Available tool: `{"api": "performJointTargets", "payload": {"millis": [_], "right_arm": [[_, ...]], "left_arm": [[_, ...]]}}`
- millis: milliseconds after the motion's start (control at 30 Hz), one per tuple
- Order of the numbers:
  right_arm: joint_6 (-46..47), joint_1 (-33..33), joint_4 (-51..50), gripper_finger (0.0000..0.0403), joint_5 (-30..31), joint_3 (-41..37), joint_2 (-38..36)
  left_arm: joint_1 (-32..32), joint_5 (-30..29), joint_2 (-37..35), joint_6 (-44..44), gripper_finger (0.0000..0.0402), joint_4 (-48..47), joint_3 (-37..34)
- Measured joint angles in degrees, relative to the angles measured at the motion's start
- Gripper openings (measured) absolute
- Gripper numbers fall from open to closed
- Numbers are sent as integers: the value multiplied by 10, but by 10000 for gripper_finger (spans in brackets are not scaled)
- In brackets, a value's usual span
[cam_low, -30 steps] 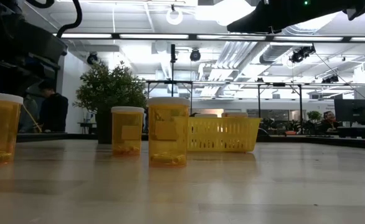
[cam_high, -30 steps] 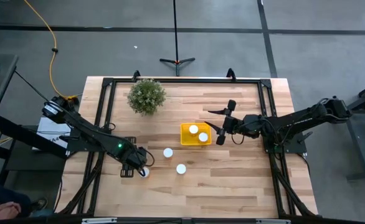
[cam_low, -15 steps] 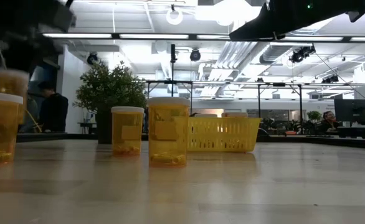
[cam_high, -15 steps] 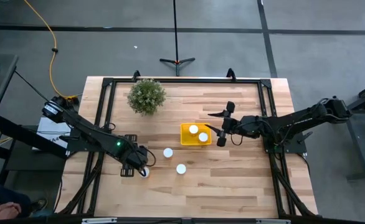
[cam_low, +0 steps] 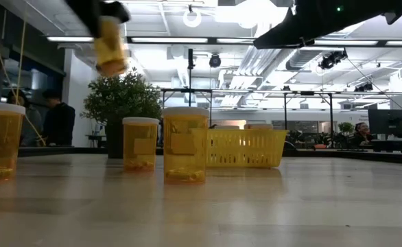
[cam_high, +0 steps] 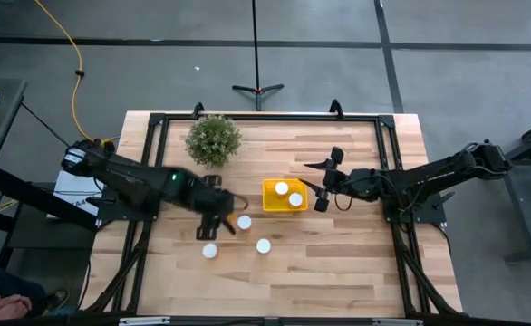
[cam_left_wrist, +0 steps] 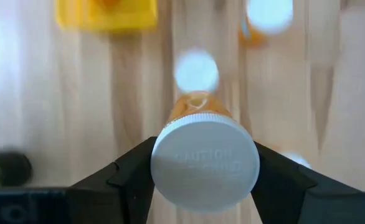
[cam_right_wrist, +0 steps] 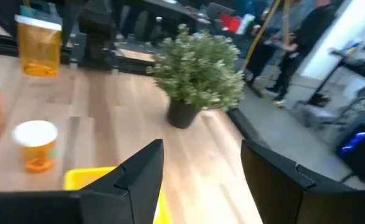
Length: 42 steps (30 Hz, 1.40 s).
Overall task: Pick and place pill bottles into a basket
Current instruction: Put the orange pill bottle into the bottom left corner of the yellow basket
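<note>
My left gripper [cam_high: 222,217] is shut on one orange pill bottle [cam_left_wrist: 195,106] and holds it high above the table; the low view shows this bottle [cam_low: 110,46] tilted in the air. Three more white-capped bottles stand on their bases on the table [cam_high: 209,251], [cam_high: 244,222], [cam_high: 263,245]. The yellow basket [cam_high: 273,205] stands right of them, and two bottles [cam_high: 282,188] stand in it. My right gripper [cam_high: 323,186] is open and empty, just right of the basket. My left gripper pinches the bottle at its white cap [cam_left_wrist: 204,163], one finger [cam_left_wrist: 129,177] on each side of it. The fingers come from above, the cap faces the wrist and the orange body points away. The bottle hangs tilted below the gripper, lifted clear of the table.
A bushy green potted plant [cam_high: 213,139] stands at the far left of the table. A black frame [cam_high: 265,118] runs round the table's edges. Bare wood lies on the right half and along the near edge. People show in the room beyond.
My left gripper has risen from the near-left part of the table with a bottle. It has carried it toward the right and far side, toward the basket, and the bottle is now lifted clear and tilted. One bottle stays where the gripper was.
</note>
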Motion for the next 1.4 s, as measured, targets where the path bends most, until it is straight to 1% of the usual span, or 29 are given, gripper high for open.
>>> {"api": "performJointTargets", "payload": {"millis": [67, 167, 267, 400, 500, 567, 700, 800, 867, 1067, 1133, 1267, 1400], "right_arm": [[-27, 0, 10, 205, 20, 1, -4], [-50, 0, 13, 205, 33, 11, -16], [-53, 0, 13, 206, 33, 20, -27], [-66, 0, 10, 205, 34, 24, -37], [-67, 0, 10, 205, 38, 24, -43], [-68, 0, 12, 206, 39, 24, -47], [-68, 0, 7, 205, 52, 24, -58], [-68, 0, 2, 205, 65, 24, -65], [-68, 0, -1, 206, 68, 24, -67], [-68, 0, -11, 205, 68, 24, -70], [-68, 0, -14, 206, 68, 24, -70], [-68, 0, -18, 205, 68, 24, -70], [-68, 0, -18, 205, 68, 24, -70]], "left_arm": [[29, 13, 0, 32, 253, 24, 6], [73, 51, 7, 63, 238, 48, 18], [107, 61, 20, 85, 238, 62, 28], [132, 79, 50, 120, 240, 87, 39], [141, 82, 76, 143, 256, 95, 49], [147, 83, 96, 160, 259, 104, 60], [159, 98, 132, 189, 239, 112, 91], [167, 113, 157, 210, 238, 112, 113], [168, 113, 173, 214, 238, 115, 124], [174, 126, 210, 231, 269, 137, 133], [173, 126, 221, 245, 264, 145, 133], [173, 127, 235, 266, 241, 168, 134], [173, 128, 241, 272, 244, 181, 134]]}}
